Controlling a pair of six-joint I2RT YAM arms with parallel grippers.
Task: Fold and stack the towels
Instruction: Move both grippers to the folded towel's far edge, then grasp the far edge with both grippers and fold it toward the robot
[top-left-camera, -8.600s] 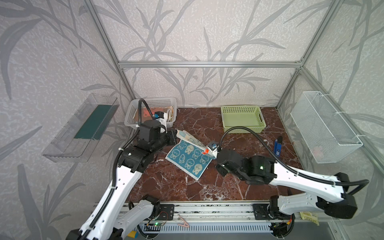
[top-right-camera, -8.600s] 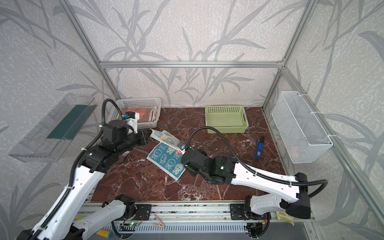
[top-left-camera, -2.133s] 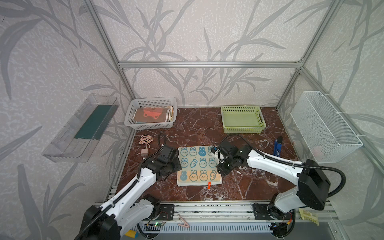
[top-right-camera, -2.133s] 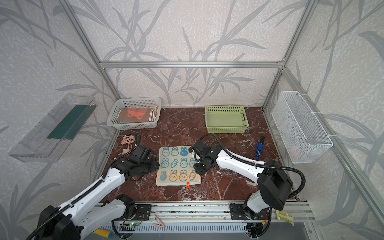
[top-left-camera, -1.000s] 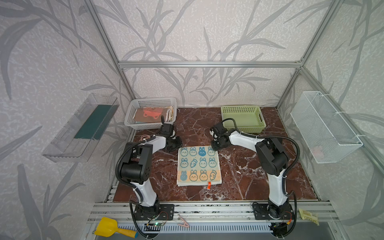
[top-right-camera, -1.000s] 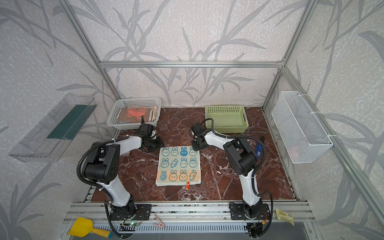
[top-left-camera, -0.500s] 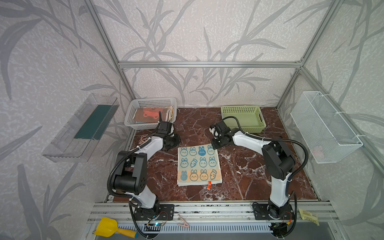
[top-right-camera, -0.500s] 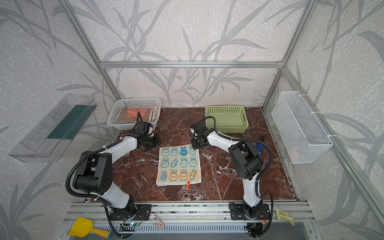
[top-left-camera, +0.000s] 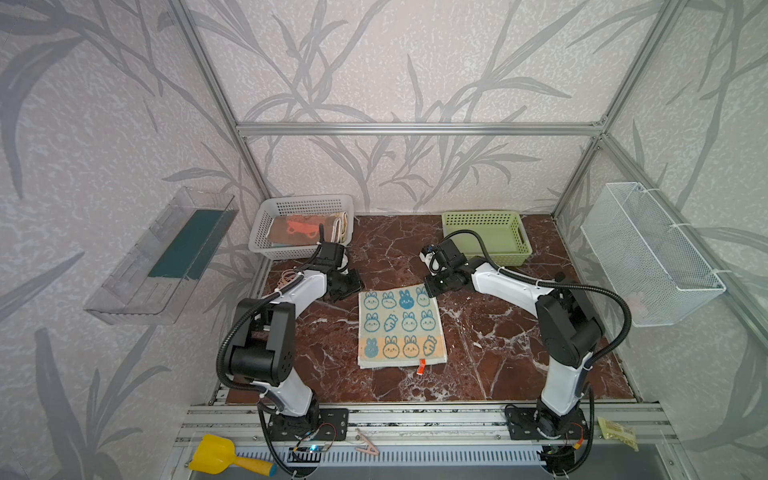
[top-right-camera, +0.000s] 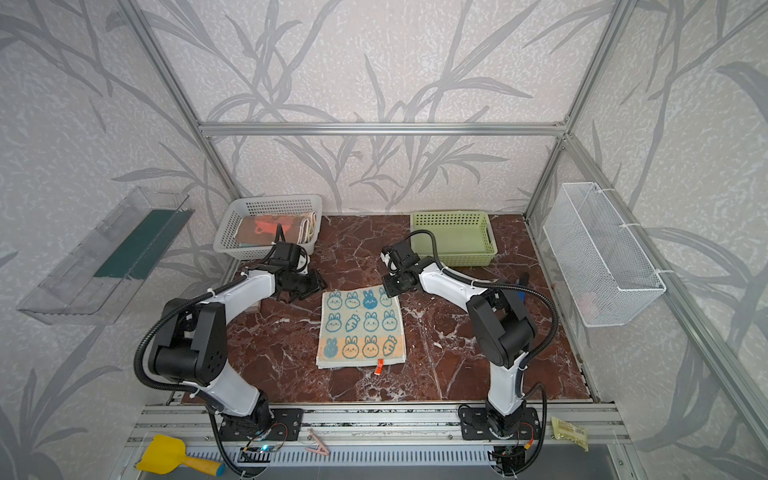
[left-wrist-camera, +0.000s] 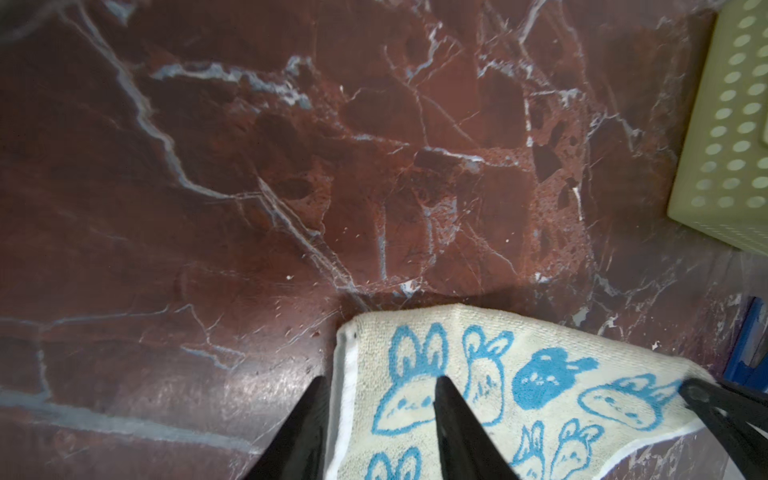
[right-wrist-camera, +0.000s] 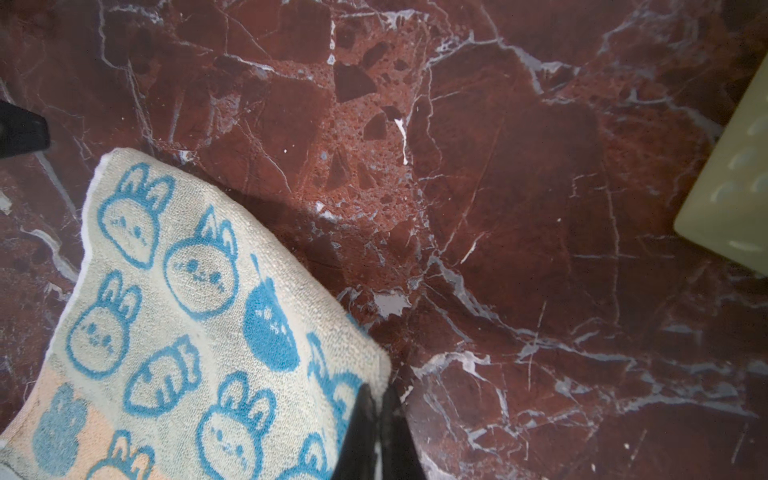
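Observation:
A white towel with blue bunnies (top-left-camera: 401, 328) (top-right-camera: 360, 328) lies spread flat in the middle of the marble table. My left gripper (top-left-camera: 351, 286) (left-wrist-camera: 382, 415) is at its far left corner, open, one finger on the towel (left-wrist-camera: 498, 395) and one on the table just off its side hem. My right gripper (top-left-camera: 430, 289) (right-wrist-camera: 378, 419) is shut on the far right corner of the towel (right-wrist-camera: 187, 311), which stands a little off the table there. More folded towels (top-left-camera: 293, 230), the top one brown with a red cartoon figure, lie in the white basket (top-left-camera: 305, 203).
A green basket (top-left-camera: 482, 216) stands at the back right, close behind my right arm. A white wire basket (top-left-camera: 648, 253) hangs on the right wall and a clear shelf (top-left-camera: 162, 257) on the left wall. A coiled cord (top-left-camera: 286, 276) lies by the left edge.
My left gripper has opened at the towel's far left corner. My right gripper stays shut on the far right corner. Both arms have come down a lot.

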